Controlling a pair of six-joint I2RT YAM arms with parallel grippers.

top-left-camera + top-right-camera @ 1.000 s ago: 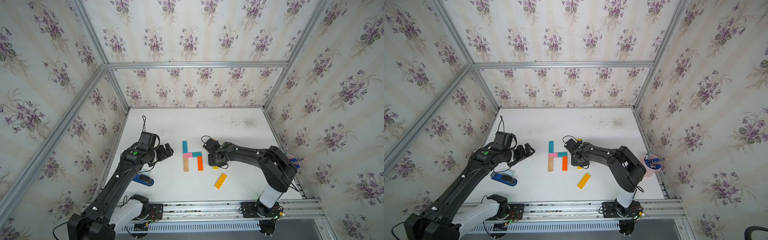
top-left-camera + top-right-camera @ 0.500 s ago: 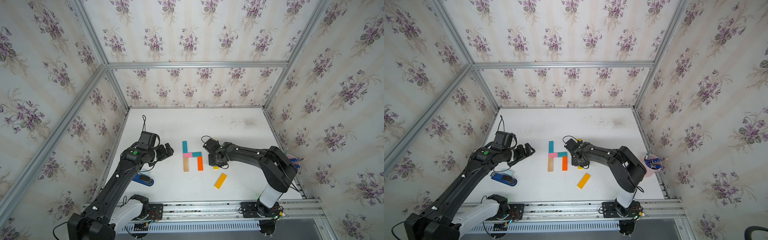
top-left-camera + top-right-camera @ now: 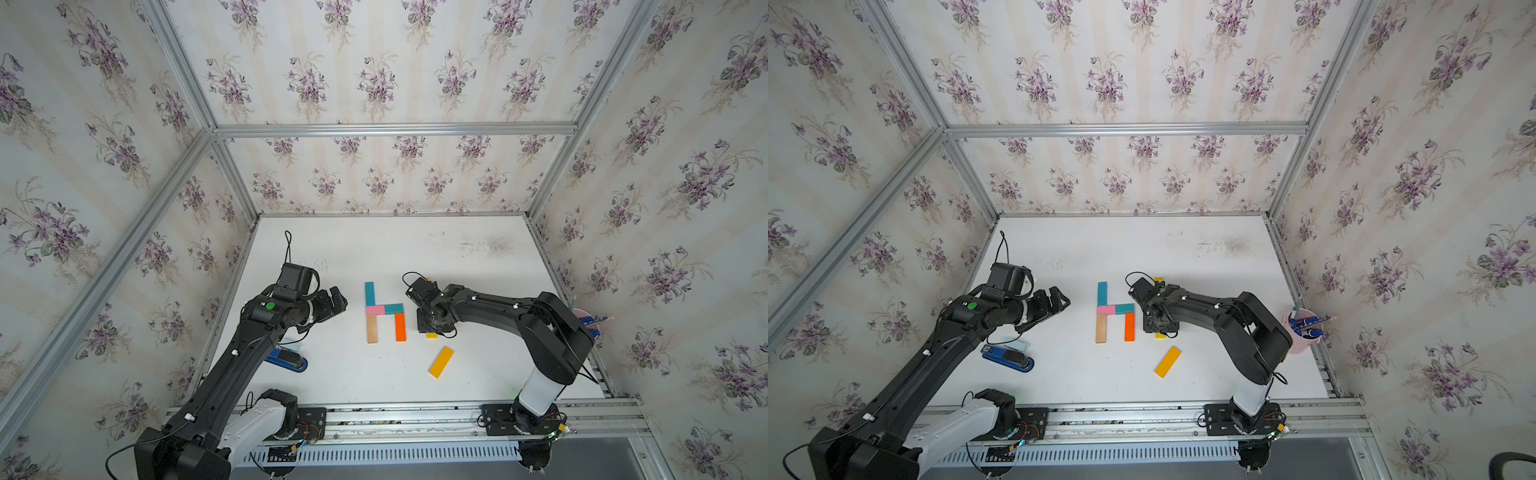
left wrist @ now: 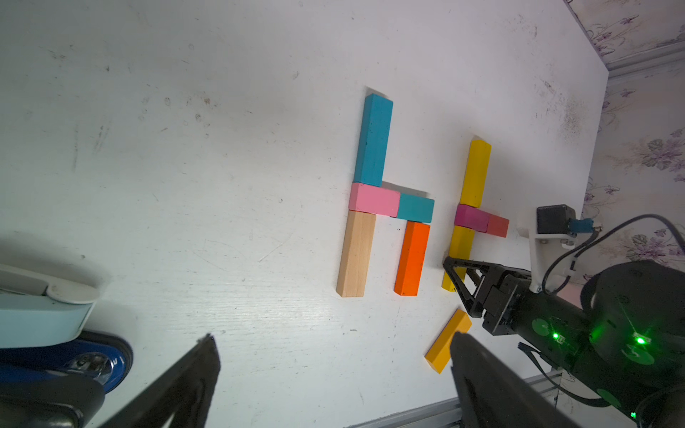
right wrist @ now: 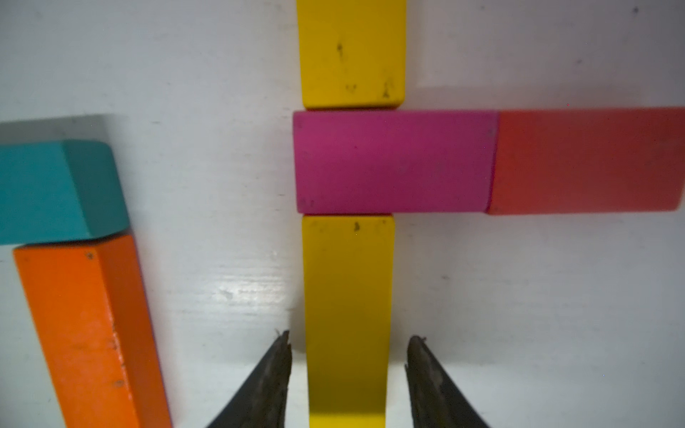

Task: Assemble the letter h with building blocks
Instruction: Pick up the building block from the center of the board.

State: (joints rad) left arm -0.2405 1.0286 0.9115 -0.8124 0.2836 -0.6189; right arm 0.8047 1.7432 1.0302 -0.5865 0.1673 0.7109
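Across the surface, the left end effector hangs wide and empty, while the right end effector straddles the lower yellow block, jaws narrowly parted, gripping nothing. Seemingly light, stiff and smooth-painted, that bar is best pinched across its narrow width. It lies flat beside the orange block, long axis running from the back wall toward the robot, butting the magenta block.

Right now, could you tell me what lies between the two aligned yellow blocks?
The magenta block, touching the far yellow block and near yellow block, per the right wrist view.
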